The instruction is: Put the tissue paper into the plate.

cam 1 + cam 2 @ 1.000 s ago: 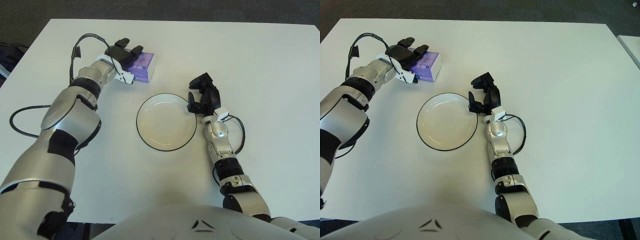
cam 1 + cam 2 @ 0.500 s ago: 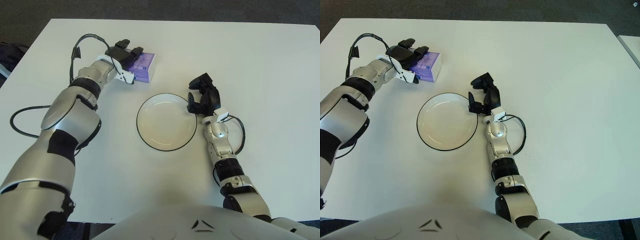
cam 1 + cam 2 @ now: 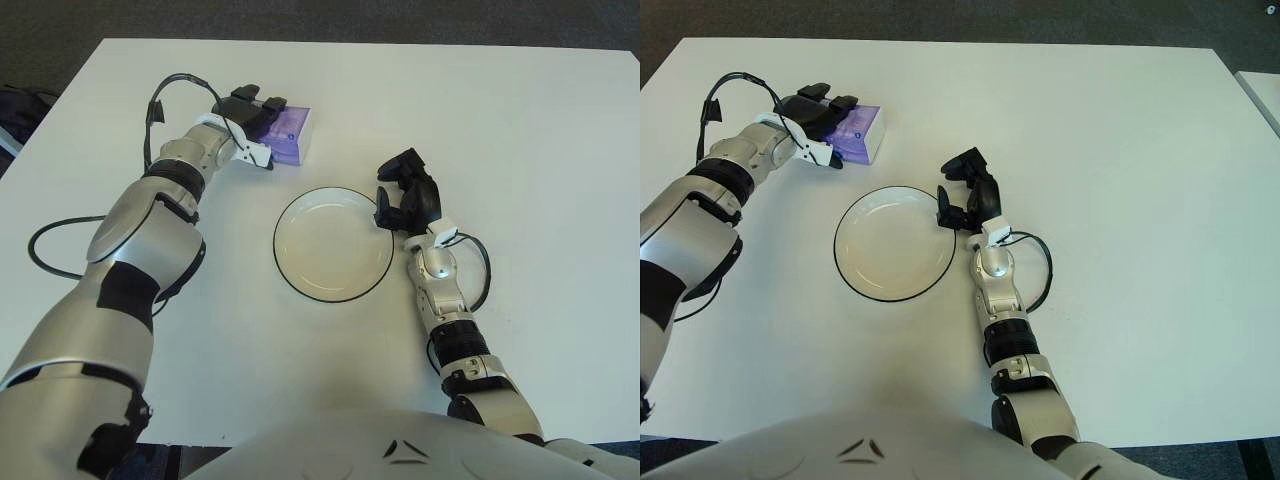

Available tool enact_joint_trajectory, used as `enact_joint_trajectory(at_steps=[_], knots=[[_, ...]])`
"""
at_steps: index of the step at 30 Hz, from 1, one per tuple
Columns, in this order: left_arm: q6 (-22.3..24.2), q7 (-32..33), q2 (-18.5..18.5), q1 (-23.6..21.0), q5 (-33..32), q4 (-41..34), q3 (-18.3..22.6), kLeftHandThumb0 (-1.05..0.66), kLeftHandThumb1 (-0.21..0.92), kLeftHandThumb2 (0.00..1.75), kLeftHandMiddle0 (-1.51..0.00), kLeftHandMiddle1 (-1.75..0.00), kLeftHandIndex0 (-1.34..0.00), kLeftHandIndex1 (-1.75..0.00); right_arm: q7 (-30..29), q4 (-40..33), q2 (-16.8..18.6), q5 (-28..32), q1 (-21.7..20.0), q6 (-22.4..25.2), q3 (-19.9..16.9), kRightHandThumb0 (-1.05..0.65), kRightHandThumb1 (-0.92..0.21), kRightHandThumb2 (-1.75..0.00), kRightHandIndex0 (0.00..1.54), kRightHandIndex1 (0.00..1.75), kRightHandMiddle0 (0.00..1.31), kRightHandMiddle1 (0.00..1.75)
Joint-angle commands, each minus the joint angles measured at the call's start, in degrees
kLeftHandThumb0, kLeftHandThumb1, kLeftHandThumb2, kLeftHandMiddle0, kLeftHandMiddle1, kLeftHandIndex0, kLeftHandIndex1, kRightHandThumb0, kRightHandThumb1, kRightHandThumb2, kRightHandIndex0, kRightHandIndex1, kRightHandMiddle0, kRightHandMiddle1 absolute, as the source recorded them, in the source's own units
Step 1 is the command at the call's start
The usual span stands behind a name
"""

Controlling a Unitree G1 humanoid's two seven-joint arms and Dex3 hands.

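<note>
Left eye view: my left hand (image 3: 252,112) grips the purple tissue pack (image 3: 285,134) at the plate's (image 3: 333,244) eleven o'clock; right hand (image 3: 405,195) curled empty at three; printing unreadable.

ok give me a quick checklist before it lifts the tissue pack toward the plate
1. Left hand on the purple tissue paper pack: ok, its dark fingers lie over the pack's left part.
2. Firm grasp around the pack: cannot tell, whether the fingers close under it is hidden.
3. Pack off the white table: not ok, it looks flat on the surface, up and left of the plate.
4. Round white plate with a dark rim ready to receive: ok, nothing lies in it.
5. Right hand out of the way: not ok, it shows at the plate's right rim, fingers curled and holding nothing.
6. Path from pack to plate: ok, only bare table between them.
</note>
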Motion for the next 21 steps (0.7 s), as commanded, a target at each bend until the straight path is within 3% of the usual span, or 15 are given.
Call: enact_joint_trajectory(at_steps=[1,8,9,11,13,21], knots=[[0.08,-6.79,-2.57,5.66,0.66,1.91,-0.88,-0.81,0.83,0.02,-0.27,-0.06,0.0,-0.63,-0.46,4.33,0.58,0.66,8.19,2.57,-0.41,-0.01,-0.41,-1.15,0.6,1.68,0.4,1.59],[1.62,-9.02,-3.61,7.53,-1.19,2.2,0.38,-0.71,0.79,0.0,-0.49,-0.2,-0.02,-0.92,0.21,4.22,0.61,1.46,8.39,2.18,-0.41,-0.01,-0.4,-1.15,0.62,1.67,0.4,1.59],[1.62,-8.86,-3.59,7.75,-1.32,2.2,0.51,-0.7,0.78,0.0,-0.49,-0.28,-0.03,-0.94,0.09,4.21,0.6,1.33,8.41,2.23,-0.4,-0.01,-0.4,-1.15,0.62,1.67,0.4,1.58],[1.58,-8.19,-3.48,8.25,-1.52,2.21,0.72,-0.67,0.75,0.0,-0.43,-0.61,-0.04,-1.05,-0.24,4.18,0.54,1.0,8.42,2.33,-0.36,-0.01,-0.4,-1.15,0.62,1.68,0.41,1.58],[1.42,-7.35,-3.36,8.55,-1.64,2.14,0.84,-0.64,0.74,0.01,-0.41,-0.79,-0.05,-1.14,-0.42,4.21,0.47,0.82,8.4,2.26,-0.35,-0.01,-0.4,-1.16,0.61,1.68,0.41,1.58],[1.18,-3.24,-3.09,10.05,-1.8,1.96,1.32,-0.51,0.71,0.04,-0.42,-1.34,-0.13,-1.59,-0.28,4.48,0.45,1.04,8.41,1.65,-0.37,-0.01,-0.4,-1.16,0.61,1.68,0.41,1.58]])
